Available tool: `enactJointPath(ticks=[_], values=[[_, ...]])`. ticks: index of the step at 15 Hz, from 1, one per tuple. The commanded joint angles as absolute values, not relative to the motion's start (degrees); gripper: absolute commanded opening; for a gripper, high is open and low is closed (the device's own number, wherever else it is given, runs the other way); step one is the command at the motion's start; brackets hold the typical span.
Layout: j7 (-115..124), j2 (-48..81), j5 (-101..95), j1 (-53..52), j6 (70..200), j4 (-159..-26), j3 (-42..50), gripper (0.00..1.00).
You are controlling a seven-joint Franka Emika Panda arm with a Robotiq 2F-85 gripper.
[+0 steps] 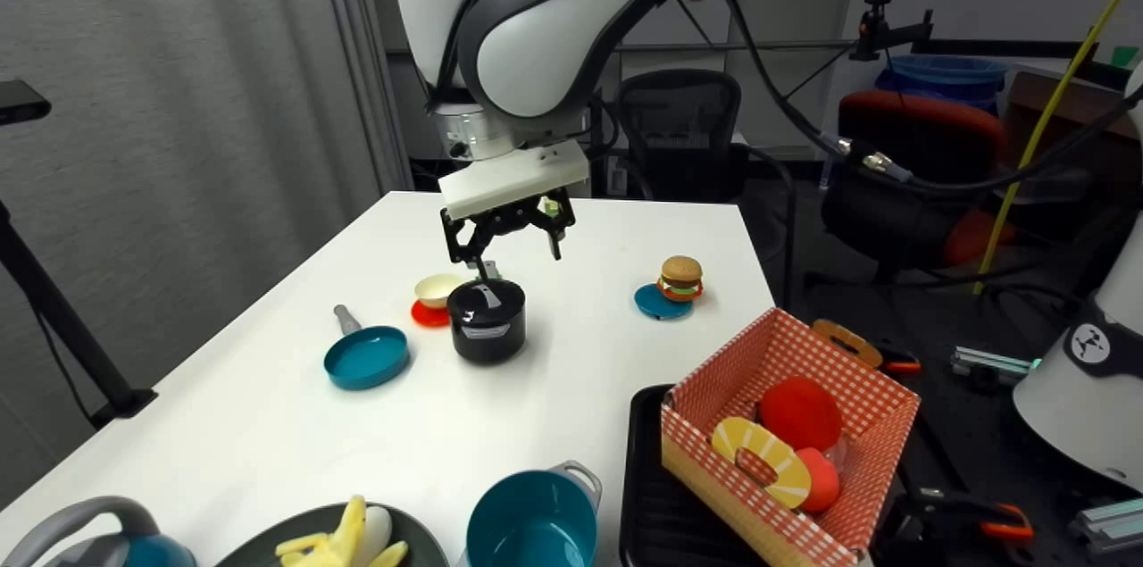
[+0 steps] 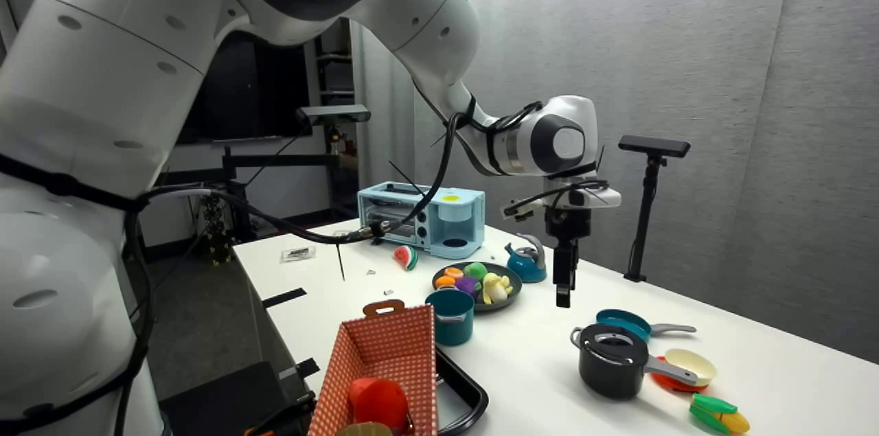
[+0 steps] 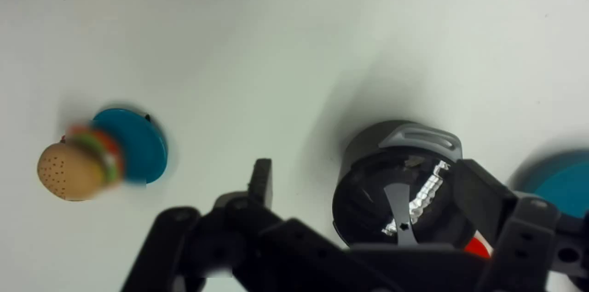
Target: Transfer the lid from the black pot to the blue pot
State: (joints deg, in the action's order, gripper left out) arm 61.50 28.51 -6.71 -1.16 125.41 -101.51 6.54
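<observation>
Your fingers [image 3: 482,200] are spread wide apart, and in the wrist view one of them overlaps the edge of the lid [image 3: 368,209]. Swing over to an exterior view, though, and there's a clear gap: fingers above the tabletop [image 2: 535,367], apart from the lid! The lid itself sits on the black pot [image 2: 611,377], and all three views agree on that. An exterior view hands you the long grey handle [image 2: 671,371], reaching out toward the cream bowl [image 2: 692,362]; your wrist view has a small looped handle [image 3: 428,146] up close. The blue pot [image 1: 533,521]? Both exterior views have it, open-mouthed, near the checked basket [image 1: 786,344] and well apart from the black pot, but it's outside your wrist view. The burger [image 3: 73,168] you do get there, overlapping a flat teal piece [image 3: 142,147], and in an exterior view as well.
</observation>
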Motion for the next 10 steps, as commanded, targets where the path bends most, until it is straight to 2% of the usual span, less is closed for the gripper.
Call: enactJointPath(ticks=[1, 10], values=[[58.85, 31.87, -3.94, 0.50, 129.86, -97.95, 7.15, 1.00], [56.26, 37.20, 1.43, 1.61, 133.49, -91.72, 7.00, 1.00]])
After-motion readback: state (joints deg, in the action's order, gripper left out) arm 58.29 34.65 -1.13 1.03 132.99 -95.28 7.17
